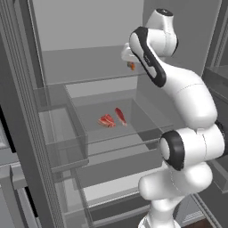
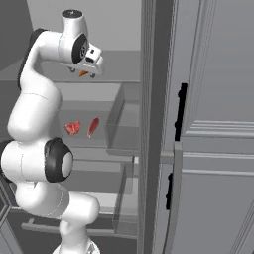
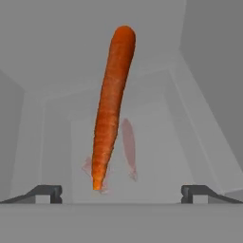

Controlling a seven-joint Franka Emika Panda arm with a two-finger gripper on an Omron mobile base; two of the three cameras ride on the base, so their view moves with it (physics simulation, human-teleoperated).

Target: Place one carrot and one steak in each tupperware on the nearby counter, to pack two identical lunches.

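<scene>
Carrot (image 3: pixel 112 107) comes first here — it lies on a clear shelf (image 1: pixel 102 80) high up inside the open fridge, long and orange, with its thin tip pointing toward the gripper (image 3: pixel 121 192). In the hand view the two dark finger tips stand far apart, one on each side, and nothing is between them. So the gripper is wide open and holds nothing.

Two red steaks (image 1: pixel 107 120) lie one shelf down, side by side — you can see them faintly through the clear shelf under the carrot.

I think the carrot is light and stiff, so it should not bend or squash. It is round and smooth, though, so it could roll or slip. A good place to pinch it looks like the thick middle part, across its width, not the skinny tip. The steaks look flat and soft, and may flop when lifted.
</scene>
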